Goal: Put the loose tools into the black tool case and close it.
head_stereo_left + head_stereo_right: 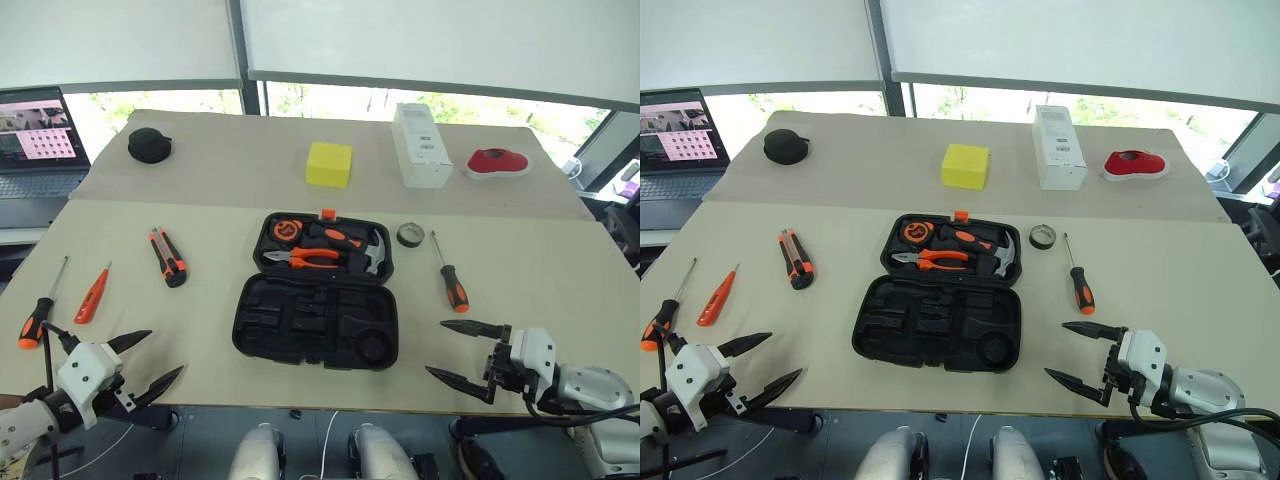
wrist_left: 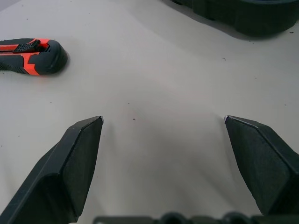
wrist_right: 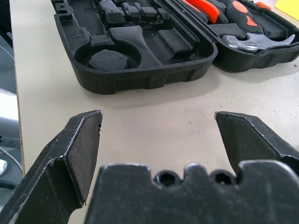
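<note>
The black tool case (image 1: 315, 320) lies open at the table's middle, its near half showing bare recesses. Left of it are an orange-and-black utility knife (image 1: 168, 257), a slim orange tester screwdriver (image 1: 92, 295) and a black-and-orange screwdriver (image 1: 40, 310). A second screwdriver (image 1: 450, 275) and a small dark tape roll (image 1: 410, 235) lie to the case's right. My left gripper (image 1: 166, 352) hovers open at the front left edge, facing the knife (image 2: 32, 56). At the front right my right gripper (image 1: 435, 347) is open too, facing the case (image 3: 140, 70). Neither holds anything.
Pliers (image 1: 312, 257), a hammer and a tape measure sit in the case's far half. Along the back stand a round black object (image 1: 149, 145), a yellow block (image 1: 329, 164), a white box (image 1: 421, 145) and a red item (image 1: 497, 161). A laptop (image 1: 40, 140) is at far left.
</note>
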`<state>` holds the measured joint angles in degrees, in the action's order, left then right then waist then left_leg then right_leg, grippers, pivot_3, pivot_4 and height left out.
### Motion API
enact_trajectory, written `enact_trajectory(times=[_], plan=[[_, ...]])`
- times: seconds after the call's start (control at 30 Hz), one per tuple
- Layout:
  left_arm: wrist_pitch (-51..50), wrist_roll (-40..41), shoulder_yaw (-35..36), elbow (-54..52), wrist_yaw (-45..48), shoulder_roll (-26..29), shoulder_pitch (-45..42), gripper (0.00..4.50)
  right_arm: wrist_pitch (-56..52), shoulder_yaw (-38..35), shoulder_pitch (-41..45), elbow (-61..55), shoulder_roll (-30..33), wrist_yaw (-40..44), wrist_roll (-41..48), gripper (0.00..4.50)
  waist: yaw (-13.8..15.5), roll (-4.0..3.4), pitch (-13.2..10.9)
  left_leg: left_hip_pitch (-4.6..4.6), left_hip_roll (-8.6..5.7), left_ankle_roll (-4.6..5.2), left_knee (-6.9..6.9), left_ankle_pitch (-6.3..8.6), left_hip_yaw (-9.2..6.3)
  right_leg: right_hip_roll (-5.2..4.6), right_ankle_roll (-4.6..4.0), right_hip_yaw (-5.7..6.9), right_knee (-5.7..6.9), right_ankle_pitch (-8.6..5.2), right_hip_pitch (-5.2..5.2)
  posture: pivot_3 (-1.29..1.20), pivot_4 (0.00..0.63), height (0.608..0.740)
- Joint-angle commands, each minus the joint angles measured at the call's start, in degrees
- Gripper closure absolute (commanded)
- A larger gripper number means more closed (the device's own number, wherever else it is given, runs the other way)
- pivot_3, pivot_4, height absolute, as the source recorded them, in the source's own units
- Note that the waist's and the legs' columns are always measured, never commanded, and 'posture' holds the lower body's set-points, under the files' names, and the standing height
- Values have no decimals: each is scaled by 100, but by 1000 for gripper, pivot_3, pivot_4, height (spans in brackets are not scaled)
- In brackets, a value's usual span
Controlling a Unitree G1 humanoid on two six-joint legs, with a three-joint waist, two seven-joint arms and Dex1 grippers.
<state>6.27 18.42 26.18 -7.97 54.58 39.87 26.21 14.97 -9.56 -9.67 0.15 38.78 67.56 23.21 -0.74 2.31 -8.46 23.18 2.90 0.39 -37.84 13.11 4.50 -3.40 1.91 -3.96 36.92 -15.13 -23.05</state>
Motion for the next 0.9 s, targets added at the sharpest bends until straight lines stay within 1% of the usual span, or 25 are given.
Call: enact_trajectory(times=[0.03,0.13,0.17,0.23,0.3,0.37,0.43,0.57,0.63,0.73,0.77,0.8,0.83,0.9], plan=[[-39,258,283,-131,-257,-163,-13,18,140,4,194,-13,-51,46,86,39,-1,0,0,0,0,0,0,0,0,0,0,0,0,0,0,0,150,740],[-938,1001,917,-444,-994,-579,146,18,188,7,501,-308,-507,53,657,39,-41,12,2,-2,9,0,-1,0,-3,2,0,-3,5,1,-1,0,150,740],[-1087,1112,1055,-522,-1183,-712,226,18,90,14,546,-445,-591,-24,723,39,-55,11,2,-3,9,0,-1,0,-8,6,-1,-2,9,0,-1,0,150,740],[-1291,1262,1303,-656,-1515,-1013,435,18,-270,9,669,-812,-765,-78,1189,39,-65,7,1,-3,12,0,-1,0,-41,4,0,-3,17,0,-3,0,150,740],[-1375,1358,1562,-643,-1823,-1408,749,18,-514,76,798,-1183,-884,-185,1460,39,-78,7,1,-2,9,0,-1,0,-47,-1,1,-3,17,1,-2,0,150,740],[-1465,1456,1780,-609,-2083,-1707,957,18,-527,151,848,-1419,-970,-196,1498,39,-75,12,3,-1,6,-1,-1,1,-48,-5,3,-4,14,2,-1,0,150,740],[-1655,1637,2006,-583,-2376,-1894,1042,18,-484,197,818,-1562,-1086,-263,1488,39,-33,34,7,-1,4,-1,-1,1,-50,-2,3,0,14,1,-1,0,150,740],[-2211,2149,2405,-526,-2814,-1993,1076,18,-197,320,659,-1666,-1328,-183,1327,39,51,47,15,-9,3,-1,-4,0,-50,-2,0,18,12,-1,-7,0,150,740],[-2487,2523,2606,-566,-2903,-1832,962,18,-206,365,599,-1776,-1362,-190,1332,39,51,49,16,-12,4,-1,-4,1,-50,-4,-3,18,11,-3,-4,0,150,740],[-3095,2793,2798,-480,-3109,-1229,698,18,-530,453,571,-2074,-1236,-186,1536,39,57,49,16,-8,4,-2,-4,0,-56,-5,-5,16,16,-4,0,0,150,740],[-3491,2893,2815,-403,-3184,-813,521,18,-673,509,590,-2196,-1159,-160,1600,39,52,48,16,-8,3,-3,-4,-1,-59,-1,-7,18,19,-5,0,0,150,740],[-3768,2967,2821,-348,-3233,-531,402,18,-763,545,608,-2272,-1111,-146,1632,39,51,47,15,-11,3,-5,-4,-2,-59,3,-11,20,20,-5,-2,0,150,740],[-4128,2936,2764,-250,-3380,-97,142,18,-889,605,667,-2360,-1063,-163,1660,39,47,45,14,-16,3,-5,-4,-3,-61,5,-14,24,24,-7,0,0,150,740],[-4614,2836,2634,-42,-3567,469,-241,18,-1030,684,768,-2451,-1019,-199,1662,39,38,45,13,-28,4,-6,-4,-3,-61,7,-18,26,26,-9,0,0,150,740]])
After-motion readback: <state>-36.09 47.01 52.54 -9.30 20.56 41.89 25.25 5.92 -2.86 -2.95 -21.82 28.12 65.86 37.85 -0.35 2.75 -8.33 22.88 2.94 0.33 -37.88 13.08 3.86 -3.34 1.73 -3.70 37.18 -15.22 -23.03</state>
